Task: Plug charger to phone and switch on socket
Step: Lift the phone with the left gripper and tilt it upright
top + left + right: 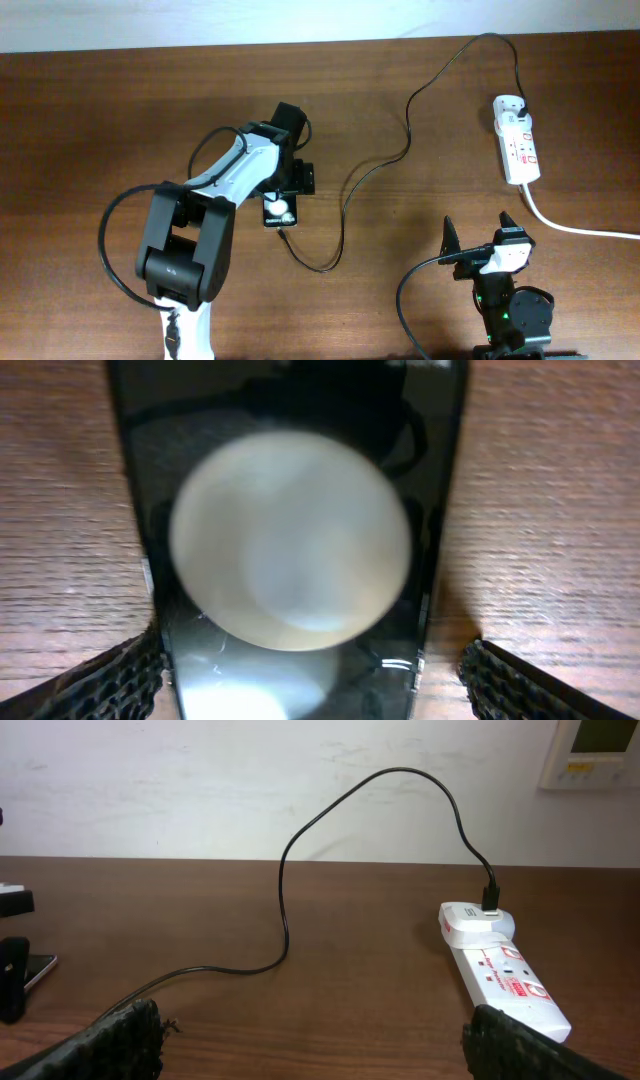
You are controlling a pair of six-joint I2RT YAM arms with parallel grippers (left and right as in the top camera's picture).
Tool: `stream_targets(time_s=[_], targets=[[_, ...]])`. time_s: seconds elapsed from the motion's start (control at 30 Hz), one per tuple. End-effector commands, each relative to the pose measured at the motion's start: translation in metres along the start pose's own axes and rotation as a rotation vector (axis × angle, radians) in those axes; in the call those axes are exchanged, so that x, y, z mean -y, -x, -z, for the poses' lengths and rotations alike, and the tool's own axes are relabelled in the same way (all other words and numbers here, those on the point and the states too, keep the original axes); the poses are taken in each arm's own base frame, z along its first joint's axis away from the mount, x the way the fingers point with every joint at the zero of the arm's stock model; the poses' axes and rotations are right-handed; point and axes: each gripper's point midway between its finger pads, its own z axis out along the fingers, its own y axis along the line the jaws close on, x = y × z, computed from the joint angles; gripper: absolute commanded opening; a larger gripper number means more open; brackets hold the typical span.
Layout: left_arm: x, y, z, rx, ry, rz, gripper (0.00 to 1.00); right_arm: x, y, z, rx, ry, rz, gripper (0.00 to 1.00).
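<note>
Left pincer (315, 678) hangs low over the phone (279, 212) with its 2 fingers spread wide, 1 on each long side of the handset and gripping nothing. Right pincer (479, 225) is also wide apart and empty, hovering near the front edge of the desk (100, 120), toward its right corner. The phone lies face up around the middle of the desk. The socket (518, 140) lies near the right edge toward the back, with the charger (283, 910) already plugged into its far end. From there the cable loops across the desk to a connector tip (285, 237) just beside the phone's front end. Whether the tip is seated I cannot tell.

Likely trouble:
- The glossy phone could skid or twist if the fingers close unevenly.
- The slack cable could be dragged by either arm, pulling the tip off line.
- A push on 1 of the red switches might slide the light strip rather than flip it.
- The thick white cord (570, 228) runs near the right arm and could snag.

Dark wood grain covers the desk, bare apart from these things. Behind it stands a plain white wall (150, 790) with a pale panel (598, 750) mounted at upper right.
</note>
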Motion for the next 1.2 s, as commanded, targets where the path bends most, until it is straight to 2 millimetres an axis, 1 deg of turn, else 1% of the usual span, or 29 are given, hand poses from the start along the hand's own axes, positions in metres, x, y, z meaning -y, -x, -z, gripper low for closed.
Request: stream_targets(time_s=[0.0, 0.03, 0.1, 0.17, 0.23, 0.27, 0.3, 0.33, 0.37, 0.47, 0.5, 0.6, 0.67, 0.73, 0.77, 0.9, 0.97, 1.03, 1.17], targets=[[-0.0056, -0.0197, -0.0206, -0.058, 0.054, -0.042, 0.91, -0.0008, -0.0021, 0.0000, -0.003, 0.003, 0.004, 0.99], [-0.0070, -0.0190, -0.0205, -0.055, 0.062, -0.042, 0.87, -0.0008, -0.0022, 0.0000, -0.003, 0.003, 0.004, 0.99], [-0.0087, -0.0183, -0.0204, -0.051, 0.073, -0.042, 0.88, -0.0008, -0.0022, 0.0000, -0.003, 0.003, 0.004, 0.98], [-0.0124, -0.0164, -0.0202, -0.041, 0.094, -0.042, 0.93, -0.0008, -0.0022, 0.0000, -0.003, 0.003, 0.004, 0.99], [-0.0119, -0.0158, -0.0203, -0.038, 0.093, -0.043, 0.99, -0.0008, -0.0022, 0.0000, -0.003, 0.003, 0.004, 0.99], [-0.0119, -0.0158, -0.0203, -0.038, 0.092, -0.042, 0.92, -0.0008, -0.0021, 0.0000, -0.003, 0.003, 0.004, 0.99], [-0.0118, -0.0159, -0.0203, -0.038, 0.092, -0.042, 0.80, -0.0008, -0.0021, 0.0000, -0.003, 0.003, 0.004, 0.99], [-0.0114, -0.0161, -0.0203, -0.039, 0.090, -0.042, 0.73, -0.0008, -0.0021, 0.0000, -0.003, 0.003, 0.004, 0.99], [-0.0113, -0.0161, -0.0203, -0.040, 0.089, -0.042, 0.73, -0.0008, -0.0021, 0.0000, -0.003, 0.003, 0.004, 0.99], [-0.0114, -0.0161, -0.0203, -0.040, 0.090, -0.042, 0.82, -0.0008, -0.0021, 0.0000, -0.003, 0.003, 0.004, 0.99], [-0.0114, -0.0162, -0.0203, -0.040, 0.089, -0.042, 0.82, -0.0008, -0.0021, 0.0000, -0.003, 0.003, 0.004, 0.99], [-0.0114, -0.0161, -0.0203, -0.040, 0.090, -0.042, 0.94, -0.0008, -0.0021, 0.0000, -0.003, 0.003, 0.004, 0.99], [-0.0114, -0.0161, -0.0203, -0.039, 0.090, -0.042, 0.97, -0.0008, -0.0021, 0.0000, -0.003, 0.003, 0.004, 0.99], [-0.0113, -0.0158, -0.0203, -0.038, 0.089, -0.042, 0.96, -0.0008, -0.0021, 0.0000, -0.003, 0.003, 0.004, 0.99], [-0.0113, -0.0157, -0.0203, -0.038, 0.089, -0.042, 0.93, -0.0008, -0.0022, 0.0000, -0.003, 0.003, 0.004, 0.99], [-0.0113, -0.0157, -0.0203, -0.038, 0.089, -0.042, 0.91, -0.0008, -0.0021, 0.0000, -0.003, 0.003, 0.004, 0.99], [-0.0112, -0.0158, -0.0203, -0.039, 0.089, -0.042, 0.89, -0.0008, -0.0022, 0.0000, -0.003, 0.003, 0.004, 0.99], [-0.0112, -0.0160, -0.0203, -0.039, 0.088, -0.043, 0.80, -0.0008, -0.0022, 0.0000, -0.003, 0.003, 0.004, 0.99], [-0.0093, -0.0163, -0.0205, -0.042, 0.078, -0.043, 0.79, -0.0008, -0.0021, 0.0000, -0.003, 0.003, 0.004, 0.99]])
